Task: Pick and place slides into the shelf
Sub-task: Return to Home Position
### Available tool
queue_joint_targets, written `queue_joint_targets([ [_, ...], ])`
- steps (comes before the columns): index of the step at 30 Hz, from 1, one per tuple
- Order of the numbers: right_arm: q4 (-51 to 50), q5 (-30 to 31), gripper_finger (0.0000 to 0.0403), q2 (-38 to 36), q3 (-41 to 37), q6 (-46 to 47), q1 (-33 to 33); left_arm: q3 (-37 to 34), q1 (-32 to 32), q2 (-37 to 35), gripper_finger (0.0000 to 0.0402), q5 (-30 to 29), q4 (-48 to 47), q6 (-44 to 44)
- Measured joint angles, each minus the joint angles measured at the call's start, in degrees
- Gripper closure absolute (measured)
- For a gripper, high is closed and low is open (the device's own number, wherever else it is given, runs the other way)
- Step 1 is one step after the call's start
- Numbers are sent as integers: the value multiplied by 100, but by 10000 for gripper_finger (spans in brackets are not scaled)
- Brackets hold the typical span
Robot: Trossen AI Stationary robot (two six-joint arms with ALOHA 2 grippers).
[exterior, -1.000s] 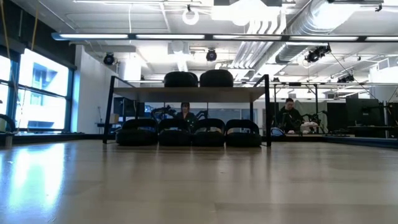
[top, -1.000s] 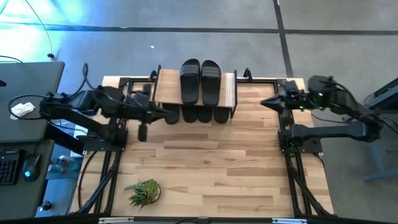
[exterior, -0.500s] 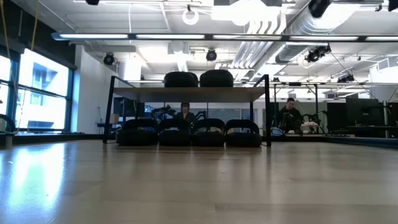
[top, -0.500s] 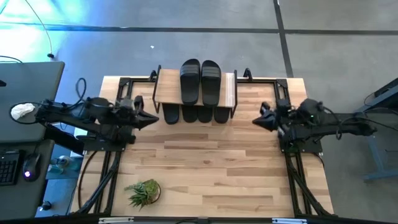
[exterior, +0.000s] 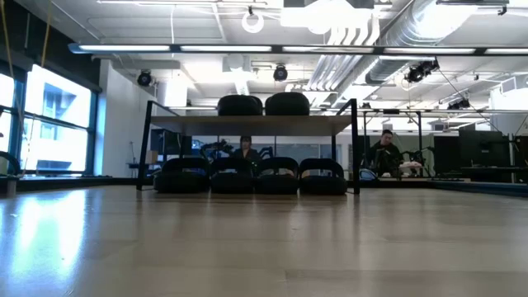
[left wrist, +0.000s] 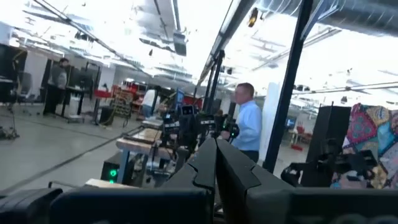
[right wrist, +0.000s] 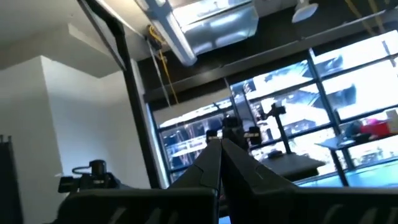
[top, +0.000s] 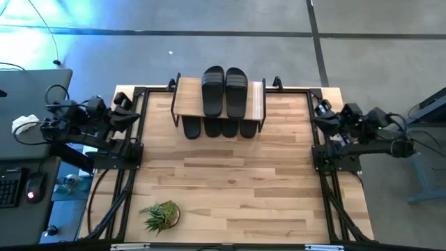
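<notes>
While slides [top: 224, 90] rest on and under the shelf [top: 187, 97], a plant [top: 160, 215] stands apart.

Open-plan robotics lab: exposed ceiling ducts [exterior: 363, 33], tall windows [exterior: 49, 115], a seated person [exterior: 384, 153] at benches beyond the table [top: 230, 181], another person [left wrist: 249, 124] among equipment stands, computer desk [top: 35, 97] with keyboard [top: 8, 189] at the table's 9 o'clock.
</notes>
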Motion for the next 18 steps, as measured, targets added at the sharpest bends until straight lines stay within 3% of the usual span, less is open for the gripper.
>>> queue_joint_targets([
  [18, -1184, 650, 403, -1007, -4, 88, 0, -2, 0, -1209, 401, -330, -1010, -92],
])
